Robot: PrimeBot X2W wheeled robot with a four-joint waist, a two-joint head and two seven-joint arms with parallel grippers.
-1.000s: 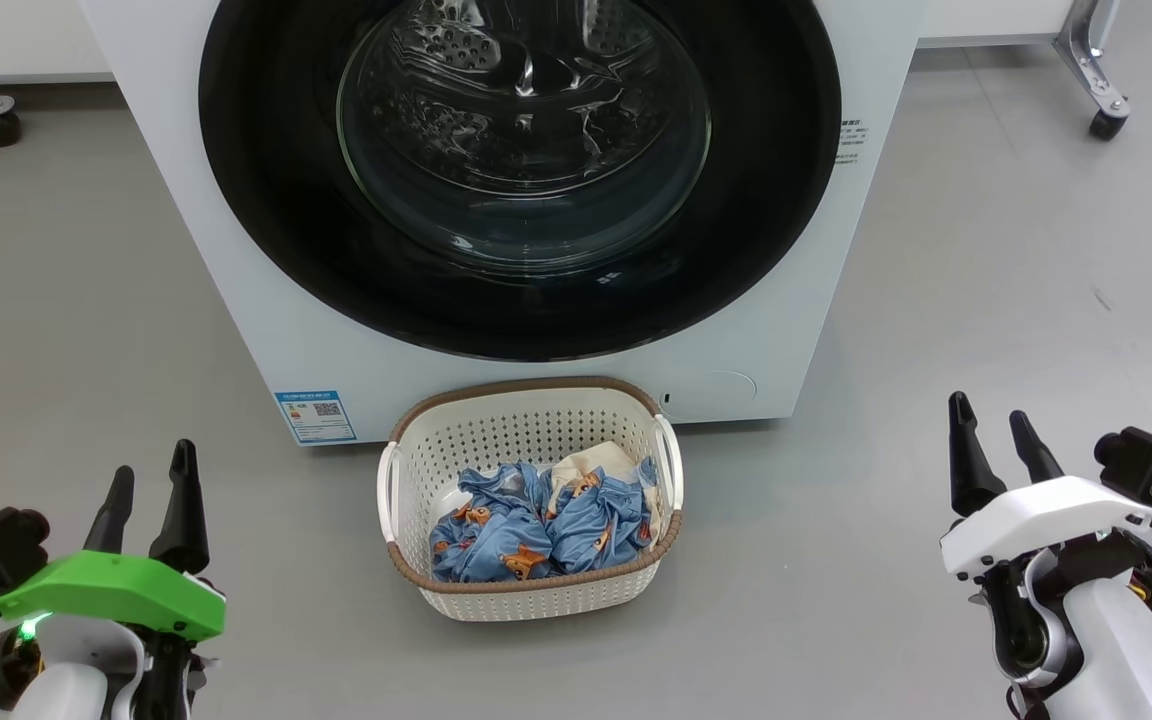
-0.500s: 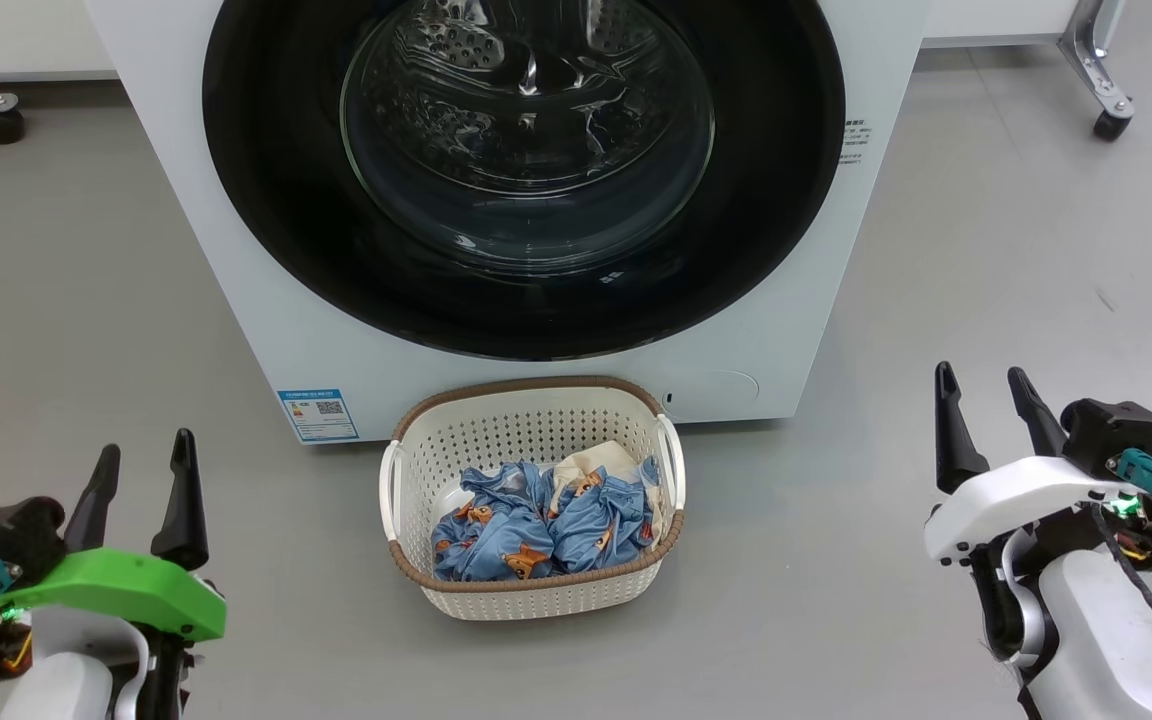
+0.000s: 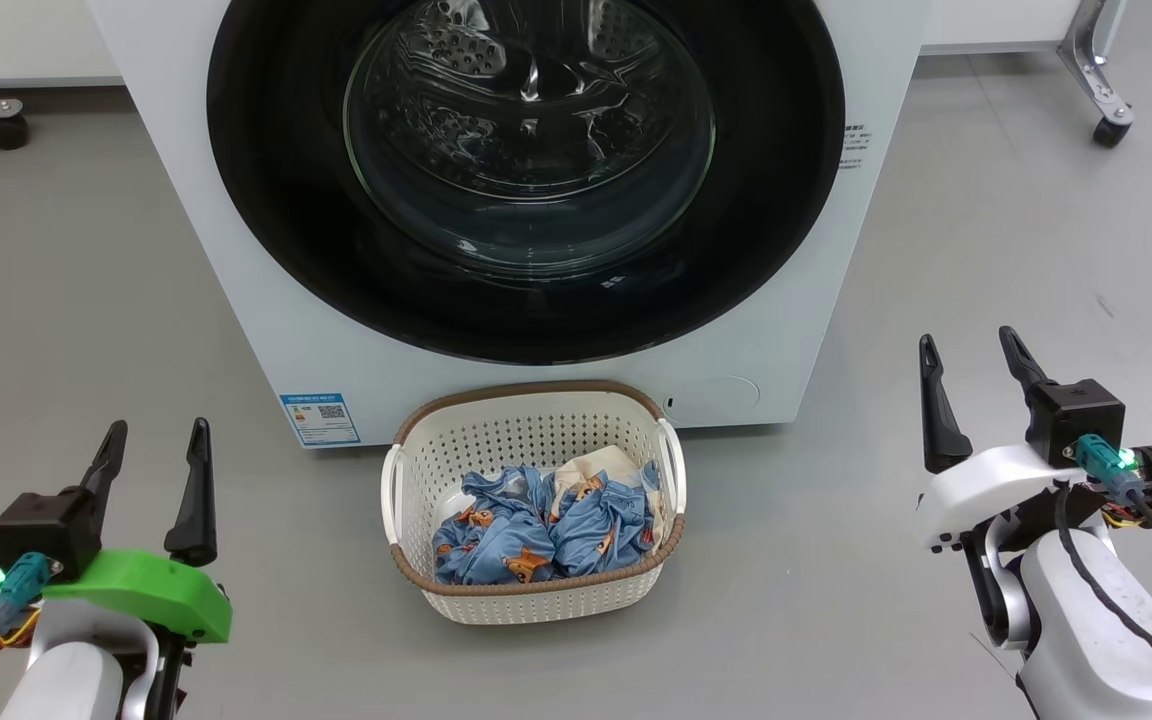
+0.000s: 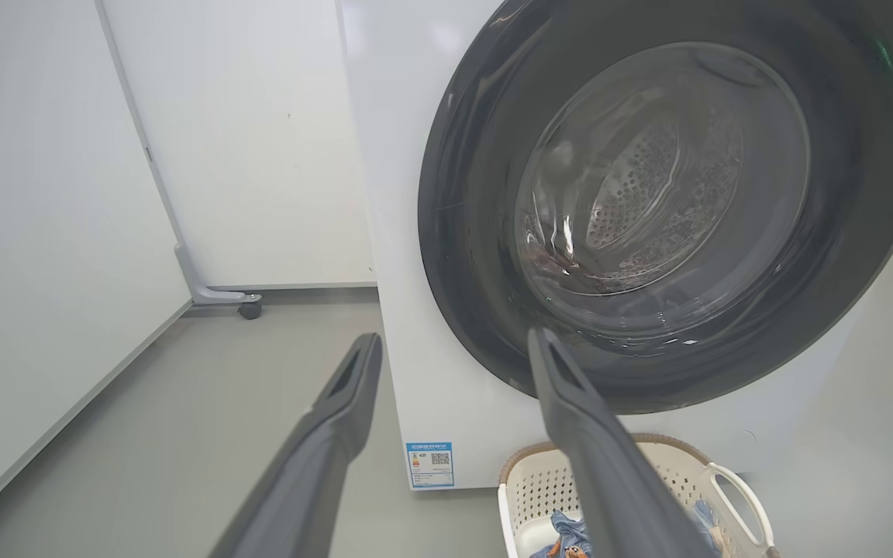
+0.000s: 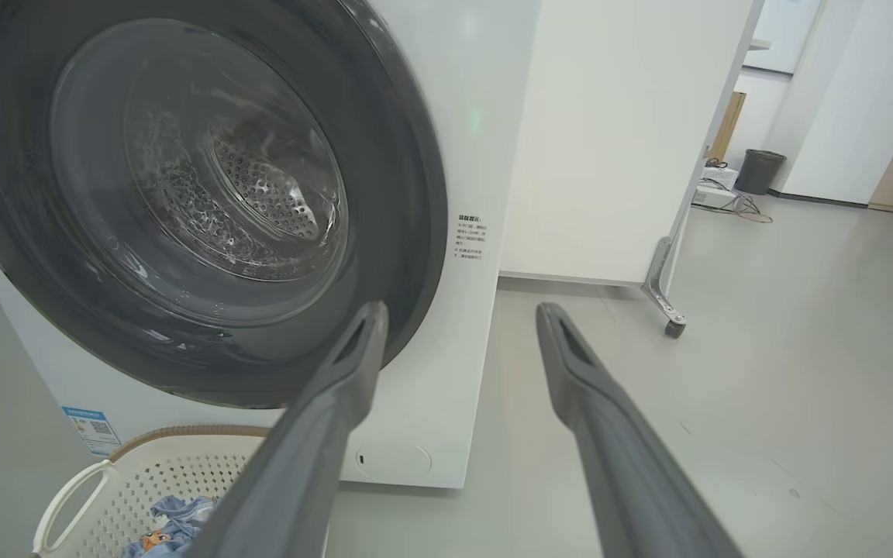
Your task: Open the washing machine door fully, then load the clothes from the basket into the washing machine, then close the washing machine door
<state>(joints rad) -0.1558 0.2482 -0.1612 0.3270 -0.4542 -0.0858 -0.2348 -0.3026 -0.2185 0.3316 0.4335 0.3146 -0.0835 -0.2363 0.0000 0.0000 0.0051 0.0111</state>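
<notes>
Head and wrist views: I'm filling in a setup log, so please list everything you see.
washing machine: one, white, centre, on the floor.
door: one, black rim, clear glass, shut on the machine's front.
basket: one, cream, brown rim, on the floor before the machine.
clothes: one heap, light blue with orange figures, in the basket.
sticker: one, blue, machine's lower front corner.
castors: two, black, behind, either side.
bin: one, dark grey, distant, right wrist view.
left gripper: one, green cover, open, lower left.
right gripper: one, white cover, open, lower right.
</notes>
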